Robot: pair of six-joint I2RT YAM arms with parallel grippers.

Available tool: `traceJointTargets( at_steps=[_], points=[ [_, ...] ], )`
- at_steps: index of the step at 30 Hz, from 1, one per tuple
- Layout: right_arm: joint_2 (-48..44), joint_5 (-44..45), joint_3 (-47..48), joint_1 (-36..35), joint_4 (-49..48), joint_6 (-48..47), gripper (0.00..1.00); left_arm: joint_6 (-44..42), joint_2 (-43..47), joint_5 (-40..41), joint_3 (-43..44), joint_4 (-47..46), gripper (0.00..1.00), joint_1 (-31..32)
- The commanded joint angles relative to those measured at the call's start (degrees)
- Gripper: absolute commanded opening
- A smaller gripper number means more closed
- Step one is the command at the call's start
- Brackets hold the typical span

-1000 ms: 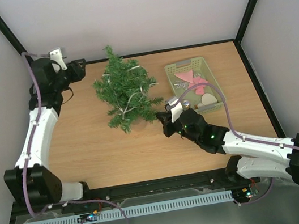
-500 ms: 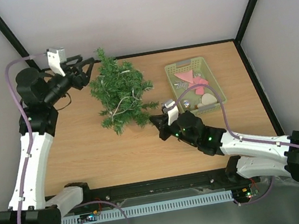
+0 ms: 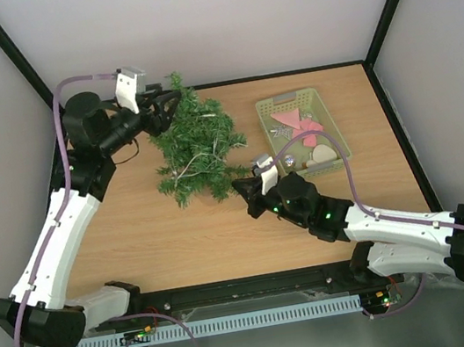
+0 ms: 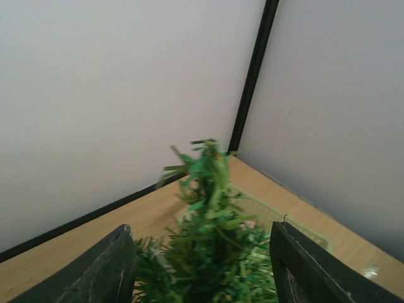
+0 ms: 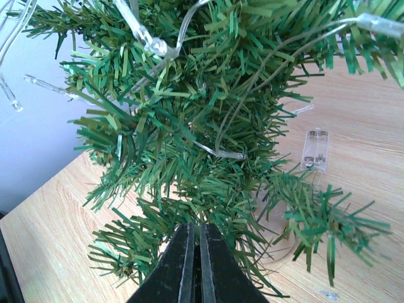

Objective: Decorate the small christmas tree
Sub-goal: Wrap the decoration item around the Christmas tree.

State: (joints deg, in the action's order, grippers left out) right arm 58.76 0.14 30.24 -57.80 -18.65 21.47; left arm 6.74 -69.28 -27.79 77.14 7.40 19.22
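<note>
Tree (image 3: 197,148): on the table (image 3: 135,234), strung with lights (image 5: 154,45).
Left gripper (image 3: 163,109): spread wide, straddling the treetop (image 4: 205,164).
Right gripper (image 3: 248,190): pinched closed against the lowest branches (image 5: 189,208).

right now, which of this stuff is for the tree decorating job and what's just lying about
For the job: small christmas tree; string of clear lights on it; pale green basket holding pink ornaments and a white one.
Lying about: small clear case on the table near the tree's foot, probably the lights' battery box.
</note>
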Motion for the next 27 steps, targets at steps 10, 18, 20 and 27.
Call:
traceJointTargets(
  at_steps=[10, 18, 20, 27],
  points=[
    [-0.65, 0.47, -0.11, -0.47, -0.85, -0.81, 0.02, -2.78, -3.21, 2.49, 4.37, -1.97, 0.57, 3.13],
    [-0.92, 1.36, 0.43, -0.48, 0.29, -1.33, 0.05, -4.35, -3.11, 3.70, 3.92, -1.83, 0.07, 3.25],
    [-2.07, 3.33, 0.65, -0.49, 2.28, -2.78, 0.12, -5.91, -2.64, 1.14, 4.12, -2.04, 0.03, 3.19],
    [-12.14, 7.64, 1.87, 0.15, 11.74, -10.16, 0.43, -16.13, -4.34, -9.23, 10.89, 5.97, 0.02, 0.60]
  ],
)
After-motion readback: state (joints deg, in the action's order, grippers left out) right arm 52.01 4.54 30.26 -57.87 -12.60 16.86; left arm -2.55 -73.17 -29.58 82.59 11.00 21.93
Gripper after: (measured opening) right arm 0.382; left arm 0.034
